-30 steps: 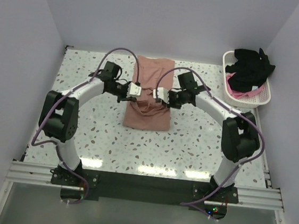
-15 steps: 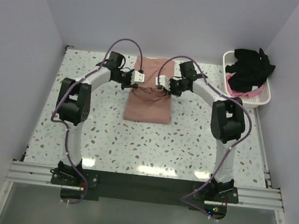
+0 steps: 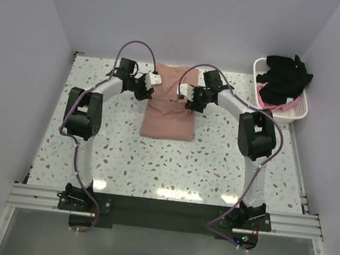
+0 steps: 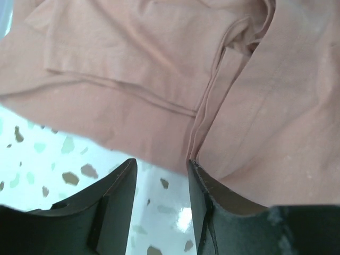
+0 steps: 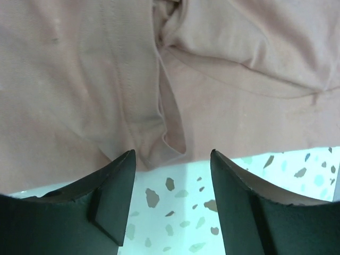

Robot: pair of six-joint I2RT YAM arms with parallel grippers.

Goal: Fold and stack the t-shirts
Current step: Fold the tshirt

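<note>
Salmon shirt point(image 3: 170, 112) lies folded into a rectangle at mid-worktop point(image 3: 215, 163). Left jaws and right jaws hover over it, apart and empty. Black shirt point(image 3: 284, 78) and pink shirt point(image 3: 268, 105) lie heaped in basket point(image 3: 302, 111), unfolded, nothing stacked.

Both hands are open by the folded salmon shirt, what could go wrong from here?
The left hand has a finger at the edge of the salmon shirt; pulling away could drag the fold open.
Loose layers bunch in front of the right hand, so the fold may not stay flat.
The black shirt overhangs the basket rim and could snag when picked.
</note>
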